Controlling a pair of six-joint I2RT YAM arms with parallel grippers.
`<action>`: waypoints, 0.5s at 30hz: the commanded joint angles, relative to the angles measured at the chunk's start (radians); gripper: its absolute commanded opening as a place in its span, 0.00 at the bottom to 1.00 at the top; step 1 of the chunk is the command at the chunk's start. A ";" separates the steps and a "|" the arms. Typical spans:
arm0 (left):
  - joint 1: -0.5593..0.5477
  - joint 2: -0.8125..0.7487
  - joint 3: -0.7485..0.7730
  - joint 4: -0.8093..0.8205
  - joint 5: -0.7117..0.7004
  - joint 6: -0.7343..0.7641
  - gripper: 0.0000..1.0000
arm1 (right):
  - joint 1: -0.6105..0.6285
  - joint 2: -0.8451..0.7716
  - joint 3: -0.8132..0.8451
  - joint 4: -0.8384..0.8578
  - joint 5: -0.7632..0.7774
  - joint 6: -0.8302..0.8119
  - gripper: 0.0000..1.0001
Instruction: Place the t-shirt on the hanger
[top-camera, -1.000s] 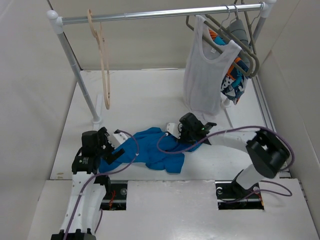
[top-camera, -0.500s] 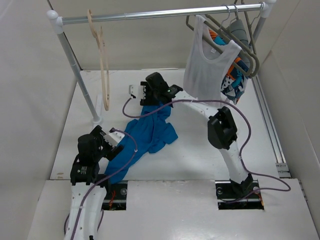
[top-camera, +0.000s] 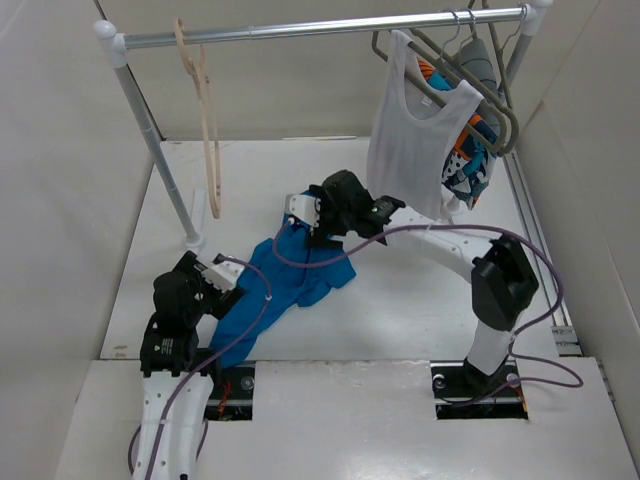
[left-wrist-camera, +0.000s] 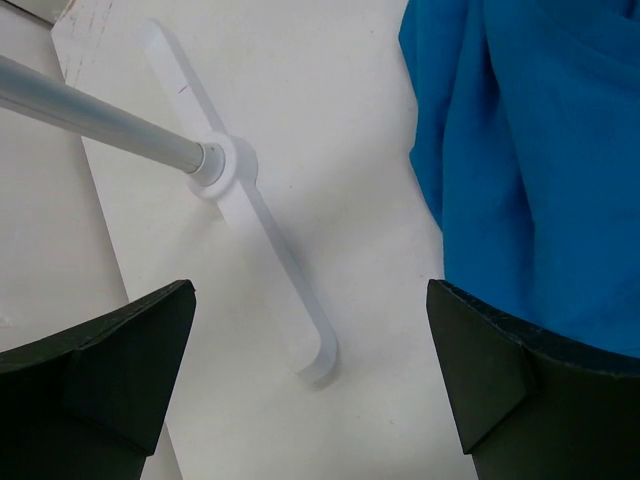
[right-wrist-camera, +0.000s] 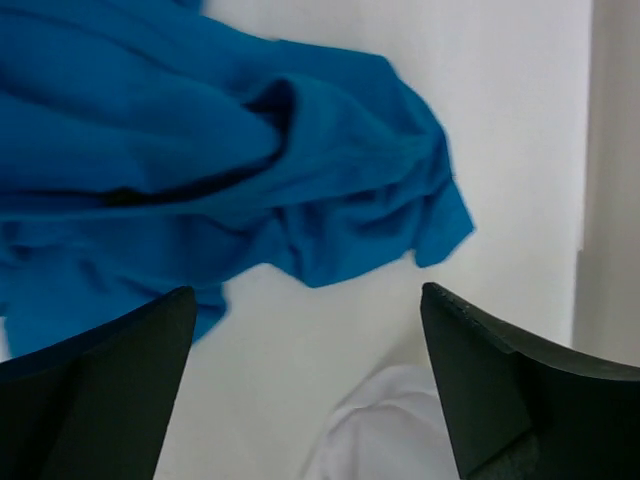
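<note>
Hanger (top-camera: 208, 130) of pale wood hangs by its hook from the rail (top-camera: 320, 27), up beyond the left gripper (top-camera: 203, 283) and well apart from it. That gripper sits low over the surface (top-camera: 400, 320), its fingers spread wide with nothing between them. The rack's white foot (left-wrist-camera: 250, 210) lies just ahead of it. The blue t-shirt (top-camera: 290, 280) lies crumpled on the surface to its right, with the cloth's edge just beside the right finger. Over the far end of the shirt hovers the right gripper (top-camera: 303, 213), its fingers also spread and holding nothing, with cloth showing ahead of it. Farther to its right, a white tank top (top-camera: 405, 140) hangs among grey hangers (top-camera: 470, 70).
</note>
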 joint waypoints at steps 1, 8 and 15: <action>-0.005 0.026 0.015 0.063 -0.029 -0.052 1.00 | 0.077 -0.087 -0.124 0.142 -0.087 0.148 1.00; -0.005 0.038 0.034 0.059 -0.060 -0.075 1.00 | 0.164 -0.087 -0.141 0.216 -0.071 0.325 1.00; -0.005 -0.022 0.043 0.032 -0.100 -0.032 1.00 | 0.164 0.016 -0.165 0.168 0.011 0.473 0.98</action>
